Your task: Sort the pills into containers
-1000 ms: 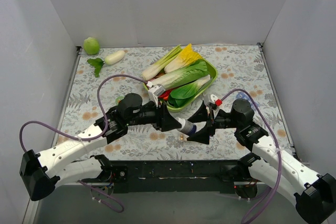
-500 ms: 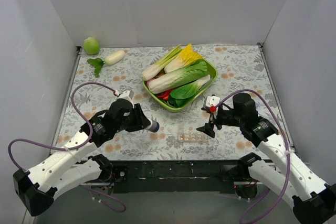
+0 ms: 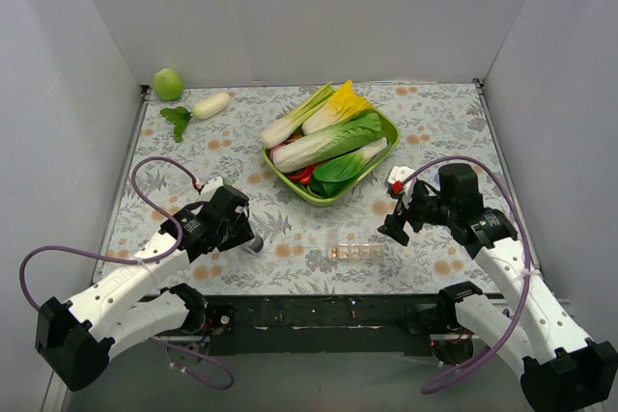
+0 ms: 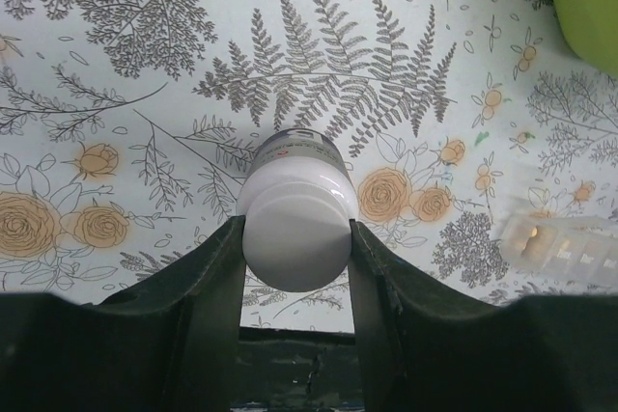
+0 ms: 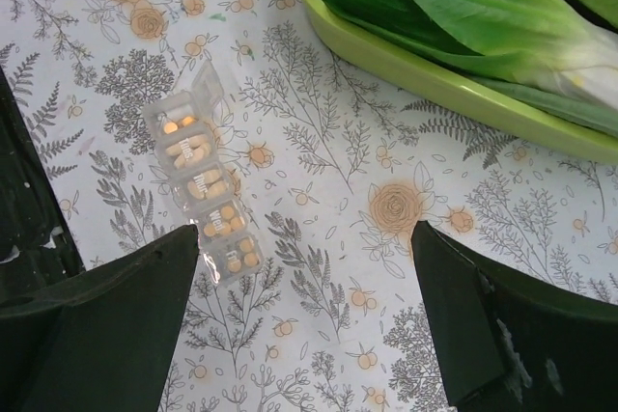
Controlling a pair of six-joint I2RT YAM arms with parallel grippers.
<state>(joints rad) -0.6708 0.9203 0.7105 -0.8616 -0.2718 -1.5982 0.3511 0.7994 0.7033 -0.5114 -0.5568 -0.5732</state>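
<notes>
Table is covered w/ a pale cloth (image 3: 435, 132) printed in grey ferns and small orange flowers. Plain white walls (image 3: 309, 16) box it in on three sides. Far left corner: a green ball (image 3: 168, 83) and a white radish (image 3: 211, 104), side by side. Mid-table, toward the back, sits a green bowl (image 3: 340, 201) heaped w/ leafy veg.

The pill strip (image 3: 357, 252) lies flat on the cloth near the front edge, in front of the bowl. It is between the two arms, closer to the right one, touching neither. The right wrist view shows small orange-yellow pills (image 5: 203, 185) in its compartments. The lid at one end looks flipped up.

Left claw (image 4: 294, 238) is clamped on a bottle (image 4: 295, 190) w/ a white rounded end, fingers pressed to both sides. The bottle is tipped down toward the cloth, left of the strip (well apart from it). Right claw (image 5: 304, 238) hangs w/ fingers spread wide, nothing between them, just beside the strip's right end.

Writing: faint letters on the strip's lids and a red-marked band on the bottle, both too small to read. No brand visible.
</notes>
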